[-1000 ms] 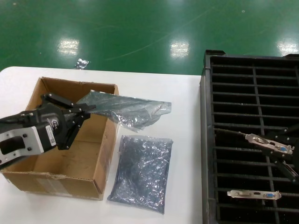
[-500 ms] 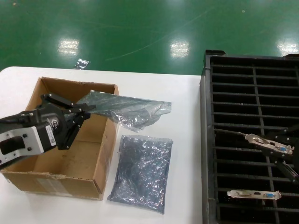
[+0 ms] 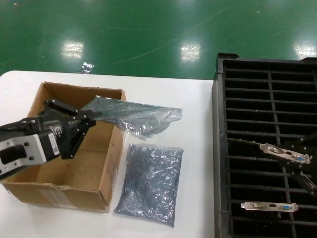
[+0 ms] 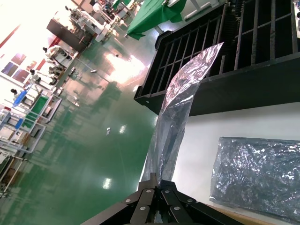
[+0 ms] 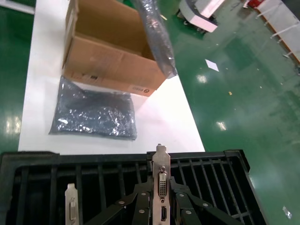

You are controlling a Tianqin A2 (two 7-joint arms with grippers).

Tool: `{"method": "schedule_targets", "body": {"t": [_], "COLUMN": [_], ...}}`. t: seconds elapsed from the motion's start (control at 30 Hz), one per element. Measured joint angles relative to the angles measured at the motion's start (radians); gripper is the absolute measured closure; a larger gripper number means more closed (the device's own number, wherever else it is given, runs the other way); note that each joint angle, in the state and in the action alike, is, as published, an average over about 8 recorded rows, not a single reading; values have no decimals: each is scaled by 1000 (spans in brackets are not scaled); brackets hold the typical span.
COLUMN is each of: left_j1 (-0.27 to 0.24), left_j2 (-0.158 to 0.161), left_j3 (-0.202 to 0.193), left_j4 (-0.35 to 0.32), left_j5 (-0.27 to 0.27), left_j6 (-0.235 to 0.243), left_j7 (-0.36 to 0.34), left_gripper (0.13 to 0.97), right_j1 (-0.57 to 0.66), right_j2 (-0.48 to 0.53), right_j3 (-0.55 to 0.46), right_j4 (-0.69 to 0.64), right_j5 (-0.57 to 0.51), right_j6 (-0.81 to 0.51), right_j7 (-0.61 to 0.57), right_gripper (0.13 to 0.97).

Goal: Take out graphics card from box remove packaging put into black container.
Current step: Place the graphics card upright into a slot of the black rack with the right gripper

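My left gripper (image 3: 88,119) hovers over the brown box (image 3: 59,188) and is shut on one end of an empty grey-silver packaging bag (image 3: 136,116), which hangs out past the box's right wall. The left wrist view shows the gripper (image 4: 157,180) pinching that bag (image 4: 180,103). My right gripper (image 5: 161,187) is shut on the silver bracket of a graphics card (image 5: 161,176), held above the black container (image 5: 211,173). From the head view, the card (image 3: 286,152) sits over the container (image 3: 267,99) at the right.
A second crinkly bag (image 3: 148,183) lies flat on the white table (image 3: 193,148) right of the box. Another card bracket (image 3: 270,206) stands in a slot of the container. The box's tan floor (image 3: 74,163) shows bare.
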Motion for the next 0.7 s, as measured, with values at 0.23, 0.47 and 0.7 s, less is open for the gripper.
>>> {"method": "schedule_targets", "body": {"t": [0.23, 0.47, 0.7], "left_j1": [0, 0, 0], "left_j2": [0, 0, 0], "left_j3": [0, 0, 0], "left_j4": [0, 0, 0], "left_j5": [0, 0, 0], "left_j6": [0, 0, 0], "left_j7": [0, 0, 0], "left_gripper": [958, 958, 958], "right_j1": [86, 235, 326], "right_j2": [22, 21, -24], "right_j3": [-15, -36, -80], "right_j4": [0, 0, 0], "right_j5": [24, 98, 144], "right_j6": [-123, -352, -517], "right_j7": [-77, -121, -106], "right_gripper": [906, 906, 906]}}
